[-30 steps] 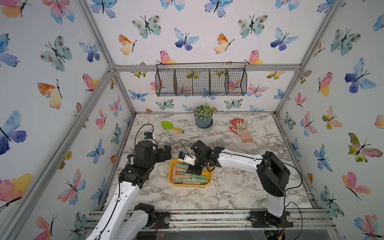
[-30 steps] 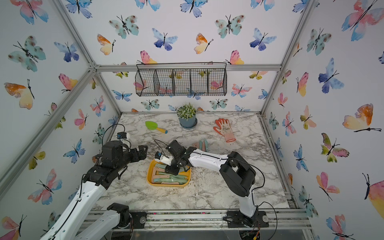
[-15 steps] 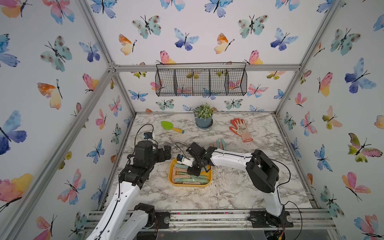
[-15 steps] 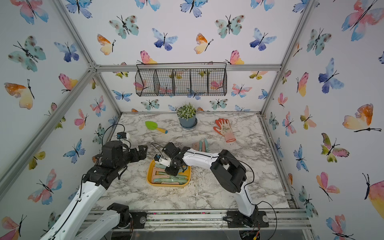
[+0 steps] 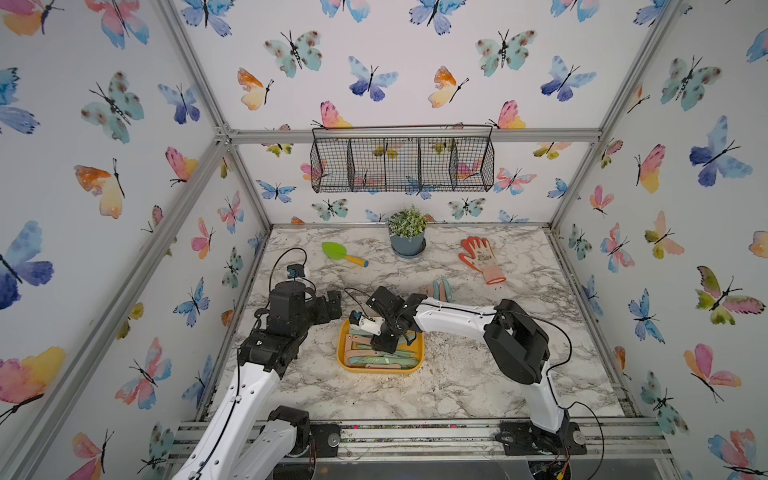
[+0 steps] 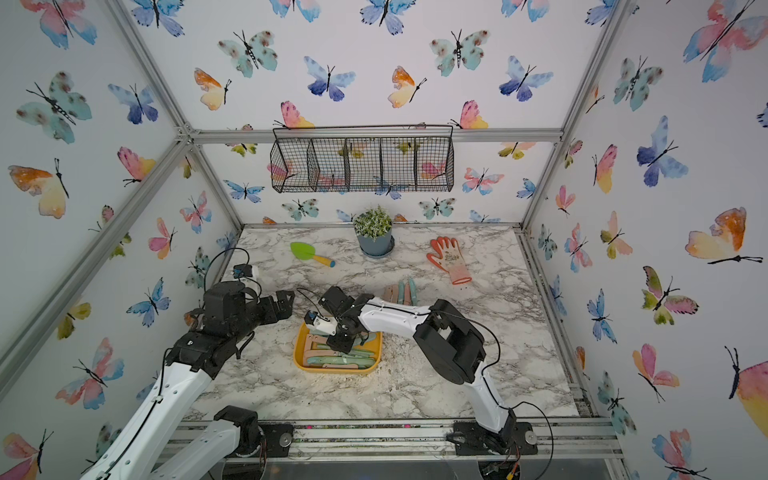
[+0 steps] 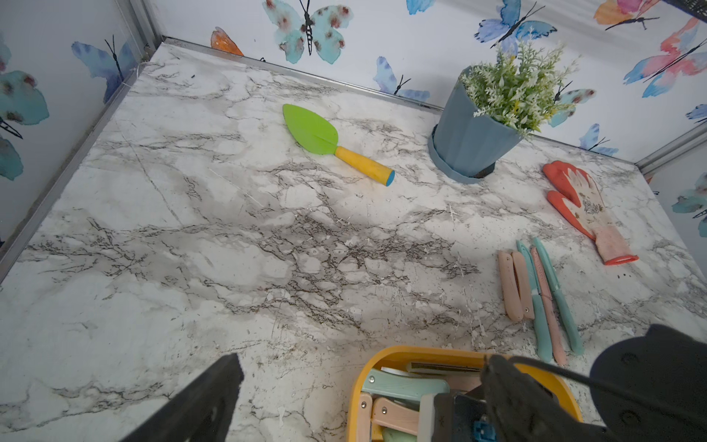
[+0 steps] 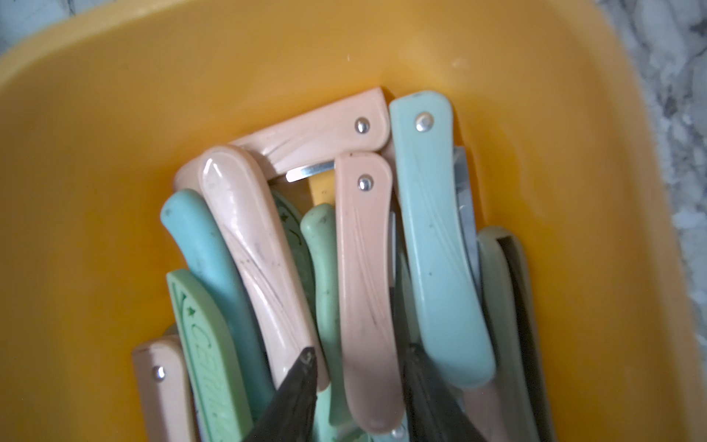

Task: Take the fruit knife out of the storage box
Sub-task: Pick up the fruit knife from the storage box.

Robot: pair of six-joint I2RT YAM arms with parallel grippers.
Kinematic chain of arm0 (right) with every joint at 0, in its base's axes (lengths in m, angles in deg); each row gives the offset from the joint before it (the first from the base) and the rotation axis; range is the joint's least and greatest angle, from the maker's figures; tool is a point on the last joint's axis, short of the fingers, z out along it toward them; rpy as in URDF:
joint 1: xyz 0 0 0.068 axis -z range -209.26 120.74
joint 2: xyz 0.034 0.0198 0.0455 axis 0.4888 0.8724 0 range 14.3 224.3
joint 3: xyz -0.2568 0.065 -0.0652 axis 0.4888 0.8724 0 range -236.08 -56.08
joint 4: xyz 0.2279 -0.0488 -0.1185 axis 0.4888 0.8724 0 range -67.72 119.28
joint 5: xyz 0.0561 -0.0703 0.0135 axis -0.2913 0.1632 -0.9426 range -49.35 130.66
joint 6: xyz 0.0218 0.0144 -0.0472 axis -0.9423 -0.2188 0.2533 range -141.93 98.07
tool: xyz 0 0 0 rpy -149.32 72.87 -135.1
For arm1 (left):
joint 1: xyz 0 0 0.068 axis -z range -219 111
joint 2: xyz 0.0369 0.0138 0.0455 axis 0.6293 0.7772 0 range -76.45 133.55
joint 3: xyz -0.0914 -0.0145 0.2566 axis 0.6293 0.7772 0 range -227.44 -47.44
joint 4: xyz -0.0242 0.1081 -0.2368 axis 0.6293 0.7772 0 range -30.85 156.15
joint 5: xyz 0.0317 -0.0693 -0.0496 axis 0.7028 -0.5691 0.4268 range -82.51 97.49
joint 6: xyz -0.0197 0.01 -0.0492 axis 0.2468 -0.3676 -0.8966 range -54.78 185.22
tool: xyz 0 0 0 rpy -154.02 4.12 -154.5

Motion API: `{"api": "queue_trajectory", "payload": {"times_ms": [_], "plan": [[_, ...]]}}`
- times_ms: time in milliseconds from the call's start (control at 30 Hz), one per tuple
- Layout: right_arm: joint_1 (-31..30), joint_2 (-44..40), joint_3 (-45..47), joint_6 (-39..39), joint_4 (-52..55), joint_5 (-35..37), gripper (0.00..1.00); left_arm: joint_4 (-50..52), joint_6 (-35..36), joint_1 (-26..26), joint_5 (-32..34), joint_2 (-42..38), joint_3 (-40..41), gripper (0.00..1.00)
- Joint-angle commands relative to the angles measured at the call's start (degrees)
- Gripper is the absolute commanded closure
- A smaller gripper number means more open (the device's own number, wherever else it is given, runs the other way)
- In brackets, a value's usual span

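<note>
Our right tool (image 8: 359,359) is hanging inside the storage box (image 8: 114,114), its fingers standing partly apart on either side of a pink folded fruit knife (image 8: 363,268), not clamping it. That knife is lying among other pink and green knives in the box, which is sitting on the table (image 5: 415,395). Our left tool (image 5: 332,301) is hovering near the box, gaping wide and carrying nothing.

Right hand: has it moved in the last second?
Yes. In both top views the right hand has dropped almost straight down inside the storage box, among the knives. The box itself has not shifted.
</note>
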Motion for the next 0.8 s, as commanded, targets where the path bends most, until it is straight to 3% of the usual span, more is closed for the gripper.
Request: {"api": "queue_trajectory", "payload": {"times_ms": [0, 767], "plan": [[-0.6, 1.8, -1.6, 0.1, 2.6, 1.4, 0.59, 0.5, -0.4, -0.3, 0.9, -0.9, -0.5, 0.02], [-0.7, 4.0, -3.4, 0.0, 7.5, 3.1, 0.62, 0.5, -0.5, -0.3, 1.2, -1.2, -0.5, 0.02]]}}
